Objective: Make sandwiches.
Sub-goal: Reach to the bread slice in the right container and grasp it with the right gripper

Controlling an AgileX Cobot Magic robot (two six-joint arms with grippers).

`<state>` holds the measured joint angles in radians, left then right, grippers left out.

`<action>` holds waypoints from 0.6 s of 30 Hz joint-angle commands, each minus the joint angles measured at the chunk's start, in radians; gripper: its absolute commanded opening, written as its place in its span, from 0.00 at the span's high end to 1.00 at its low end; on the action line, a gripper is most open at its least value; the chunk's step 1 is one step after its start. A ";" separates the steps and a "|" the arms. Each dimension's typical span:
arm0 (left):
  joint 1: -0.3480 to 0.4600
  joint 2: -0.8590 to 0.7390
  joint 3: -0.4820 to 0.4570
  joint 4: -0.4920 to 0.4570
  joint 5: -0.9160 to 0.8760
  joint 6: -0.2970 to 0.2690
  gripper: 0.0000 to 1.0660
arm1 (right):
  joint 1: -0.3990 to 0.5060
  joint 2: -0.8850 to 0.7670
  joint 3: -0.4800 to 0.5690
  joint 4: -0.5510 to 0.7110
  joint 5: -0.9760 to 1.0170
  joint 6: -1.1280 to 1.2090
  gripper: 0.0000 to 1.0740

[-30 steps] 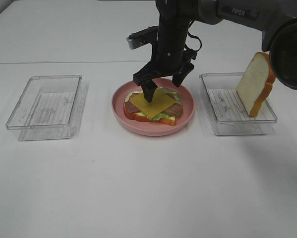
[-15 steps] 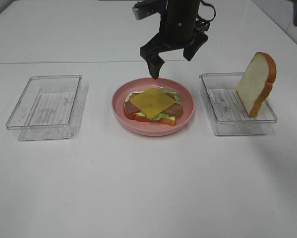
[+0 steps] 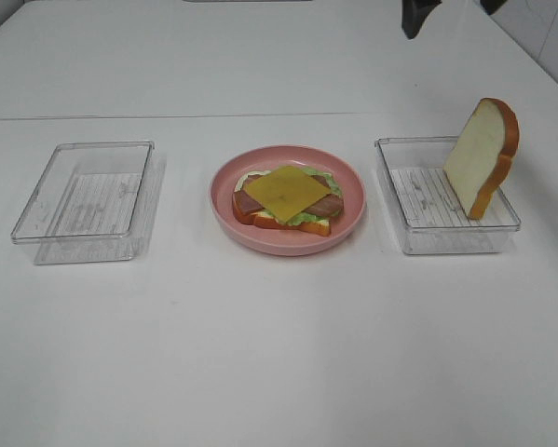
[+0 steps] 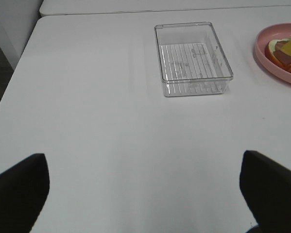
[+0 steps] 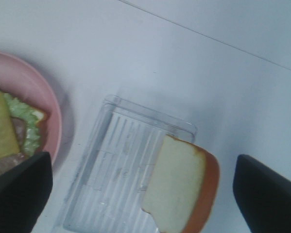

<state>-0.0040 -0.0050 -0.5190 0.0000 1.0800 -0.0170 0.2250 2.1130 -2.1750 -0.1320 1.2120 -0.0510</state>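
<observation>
From high up, the open sandwich (image 3: 286,199) sat on the plate (image 3: 346,222); the bread slice (image 3: 482,156) leaned upright at its 3 o'clock, nearer my right arm. My right wrist showed jaws wide over that slice; my left gripper (image 4: 145,194) also gaped, far off

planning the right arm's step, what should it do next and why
Probably lower the open right gripper onto the white toy bread slice with orange-brown crust leaning in the right clear plastic tray. The stack on the round pink plate ends at its yellow cheese slice, with no top bread.
</observation>
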 commanded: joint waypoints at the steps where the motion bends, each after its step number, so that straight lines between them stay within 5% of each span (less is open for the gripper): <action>1: 0.002 -0.012 0.003 0.000 -0.007 -0.002 0.06 | -0.045 -0.012 0.001 0.003 0.120 0.018 0.08; 18: 0.002 -0.012 0.003 0.000 -0.007 -0.002 0.06 | -0.182 -0.012 0.233 0.050 0.014 0.058 0.08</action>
<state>-0.0040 -0.0050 -0.5190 0.0000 1.0800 -0.0170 0.0470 2.1050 -1.9480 -0.0910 1.2190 0.0000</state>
